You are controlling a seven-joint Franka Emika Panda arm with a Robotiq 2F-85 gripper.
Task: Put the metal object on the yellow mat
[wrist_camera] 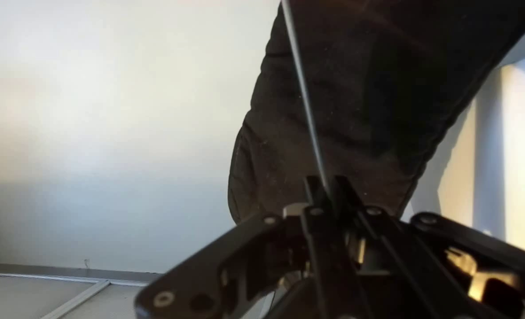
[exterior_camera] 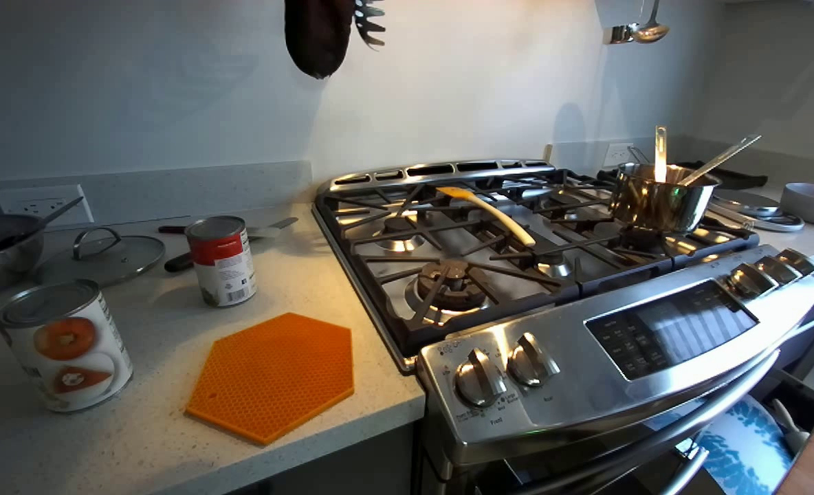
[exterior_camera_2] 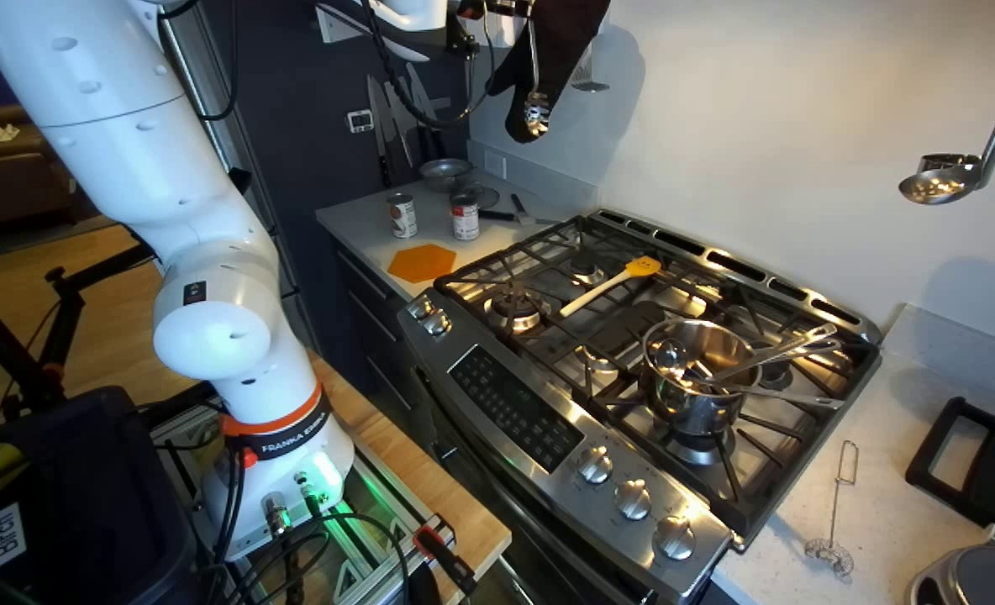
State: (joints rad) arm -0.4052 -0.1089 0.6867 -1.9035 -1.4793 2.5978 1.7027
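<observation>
The metal object [wrist_camera: 304, 88] is a thin silver rod in the wrist view, running up and left from between the fingertips. In an exterior view it hangs down, with a shiny rounded head [exterior_camera_2: 537, 115], high in front of a dark oven mitt. My gripper [wrist_camera: 327, 185] is shut on its handle; an exterior view shows the gripper [exterior_camera_2: 518, 8] at the top edge, partly cut off. The yellow mat [exterior_camera: 276, 381], orange and hexagonal, lies flat on the counter beside the stove; it also shows in an exterior view [exterior_camera_2: 422, 263]. Gripper and object are well above the mat.
A white-labelled can [exterior_camera: 67, 350] and a red-and-white can [exterior_camera: 223, 265] stand near the mat. A glass lid [exterior_camera: 108, 254] and metal bowl [exterior_camera: 1, 254] lie behind. The stove [exterior_camera: 551, 344] holds a spatula [exterior_camera: 500, 216] and pot [exterior_camera: 661, 196]. The oven mitt [exterior_camera_2: 560, 50] hangs on the wall.
</observation>
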